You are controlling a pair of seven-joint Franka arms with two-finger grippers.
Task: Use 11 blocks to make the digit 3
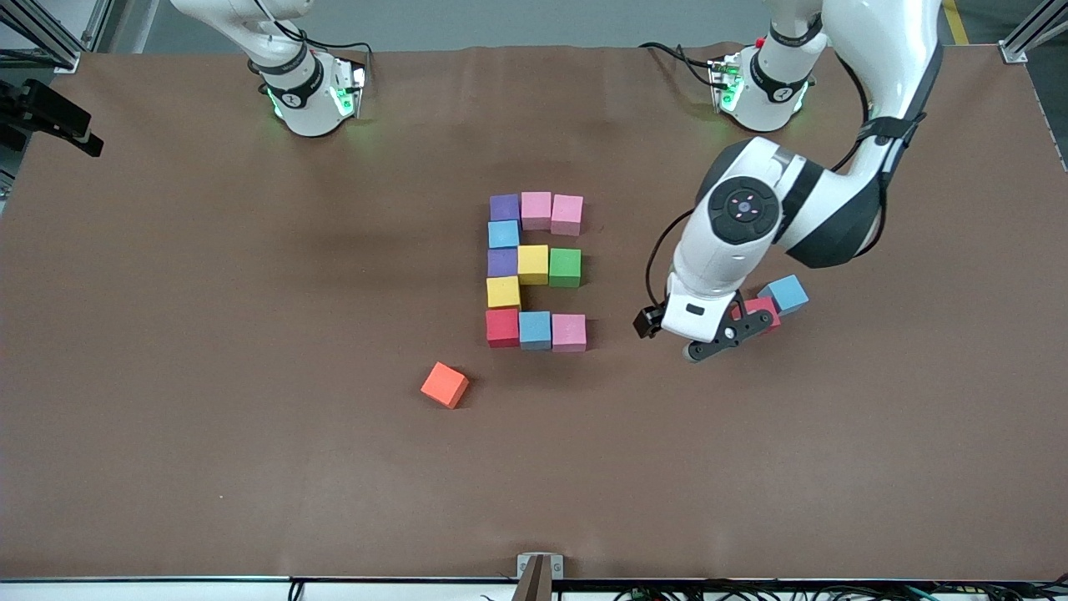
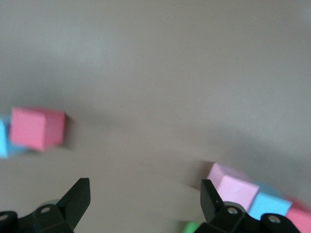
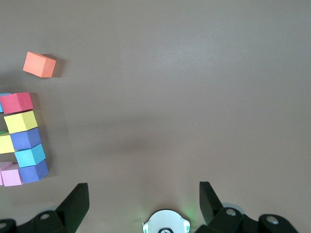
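The blocks stand in one touching figure mid-table: a column of purple [image 1: 505,206], light blue [image 1: 503,234], purple [image 1: 502,262], yellow [image 1: 503,292] and red [image 1: 502,327] toward the right arm's end. Three bars run from it toward the left arm's end: two pink [image 1: 551,211], yellow [image 1: 533,264] and green [image 1: 565,267], light blue [image 1: 535,330] and pink [image 1: 568,332]. My left gripper [image 1: 727,335] [image 2: 146,191] hangs open and empty over bare table between the figure and two loose cubes. My right gripper [image 3: 144,191] waits open, high over its own base [image 3: 165,225].
An orange cube [image 1: 444,385] [image 3: 39,64] lies alone, nearer the front camera than the figure. A reddish-pink cube [image 1: 763,310] [image 2: 36,127] and a light blue cube [image 1: 784,294] touch each other beside the left gripper, toward the left arm's end.
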